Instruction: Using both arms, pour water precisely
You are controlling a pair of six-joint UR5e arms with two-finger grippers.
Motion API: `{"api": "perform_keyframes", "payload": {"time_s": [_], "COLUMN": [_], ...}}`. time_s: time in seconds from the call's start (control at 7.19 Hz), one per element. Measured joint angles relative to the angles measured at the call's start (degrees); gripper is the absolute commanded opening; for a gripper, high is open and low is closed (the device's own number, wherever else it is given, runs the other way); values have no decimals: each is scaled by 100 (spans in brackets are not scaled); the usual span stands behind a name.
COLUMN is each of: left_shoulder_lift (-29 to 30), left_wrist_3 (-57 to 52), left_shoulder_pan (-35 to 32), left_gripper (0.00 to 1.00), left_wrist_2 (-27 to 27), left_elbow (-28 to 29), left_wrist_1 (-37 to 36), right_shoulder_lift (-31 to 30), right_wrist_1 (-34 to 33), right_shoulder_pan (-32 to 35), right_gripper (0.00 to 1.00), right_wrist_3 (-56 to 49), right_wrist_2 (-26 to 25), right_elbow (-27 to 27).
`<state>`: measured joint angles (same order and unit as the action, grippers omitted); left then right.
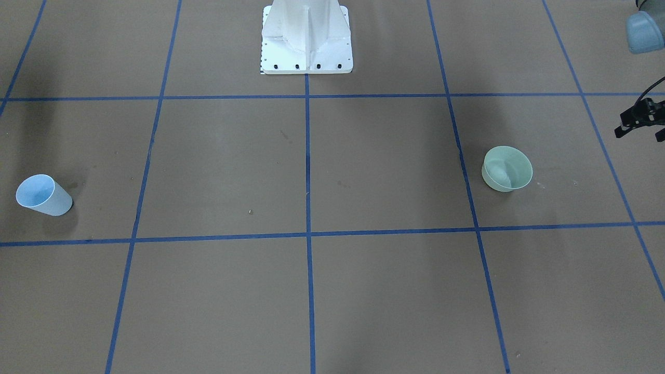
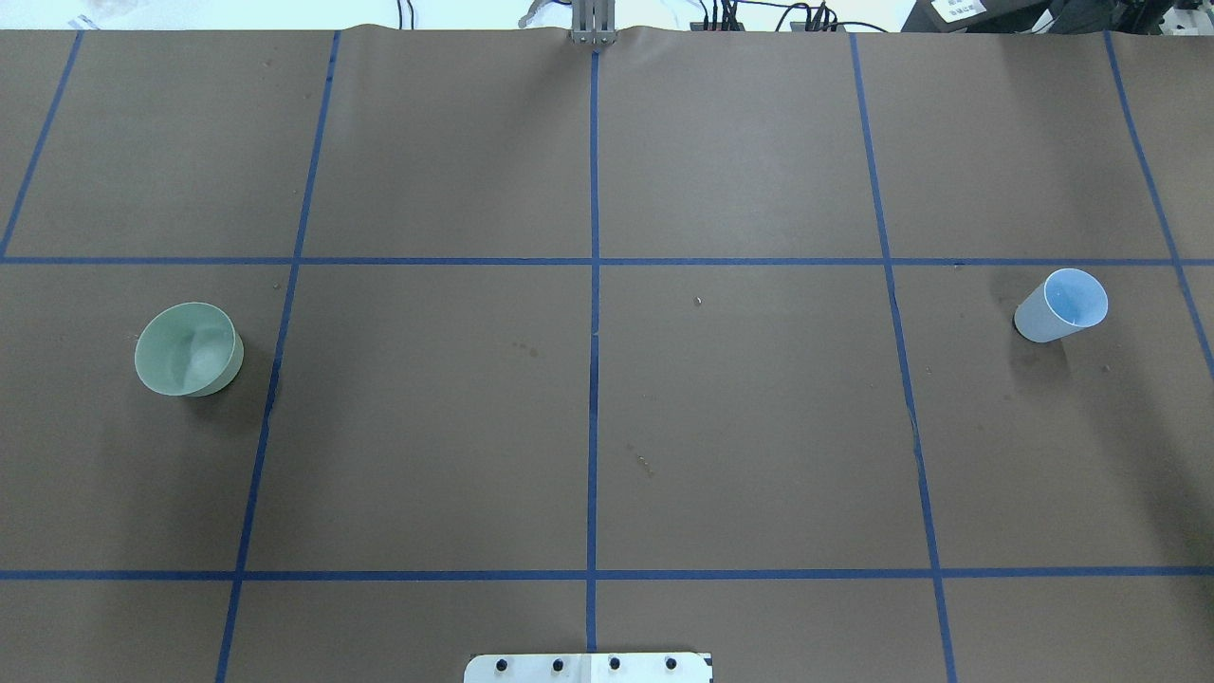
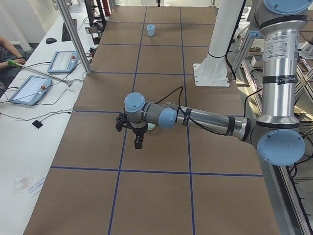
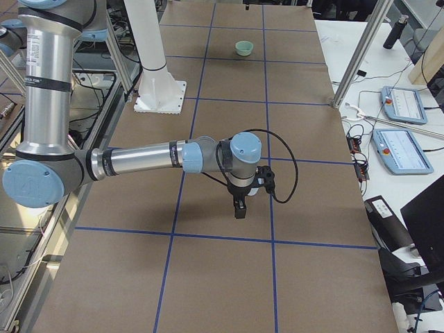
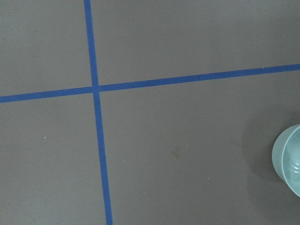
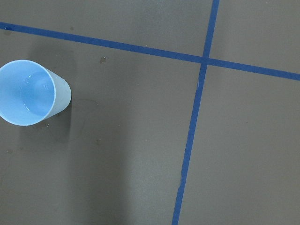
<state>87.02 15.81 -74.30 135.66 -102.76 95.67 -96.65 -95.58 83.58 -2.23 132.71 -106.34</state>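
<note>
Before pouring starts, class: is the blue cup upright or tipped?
Upright: the blue cup stands on its base, rim facing up.

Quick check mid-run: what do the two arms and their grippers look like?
The left arm and right arm are silver-grey tubes with light blue joint caps and dark lettered bands on the upright sections. A black cable loops along each forearm to the wrist. The left gripper and right gripper are black, two-fingered.
</note>
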Motion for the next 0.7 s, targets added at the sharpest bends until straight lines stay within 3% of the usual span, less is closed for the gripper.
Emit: {"api": "perform_keyframes", "payload": {"time_s": [0.28,0.7], "left_shoulder_lift": [230,879], "left_wrist_3": [1067,1761], "left_shoulder_pan": [709,1364], "left_gripper": [98,97], "left_wrist_2": [-28,-216], "left_elbow": [85,750], "left_wrist_1": [405,609], "right_shoulder_lift": [13,14], "right_wrist_1": [158,262], "right_shoulder_pan": [0,0], "right_gripper": [100,100], "right_wrist_3": [1,4], "right_wrist_2": [-5,2], "right_elbow": [34,54]}}
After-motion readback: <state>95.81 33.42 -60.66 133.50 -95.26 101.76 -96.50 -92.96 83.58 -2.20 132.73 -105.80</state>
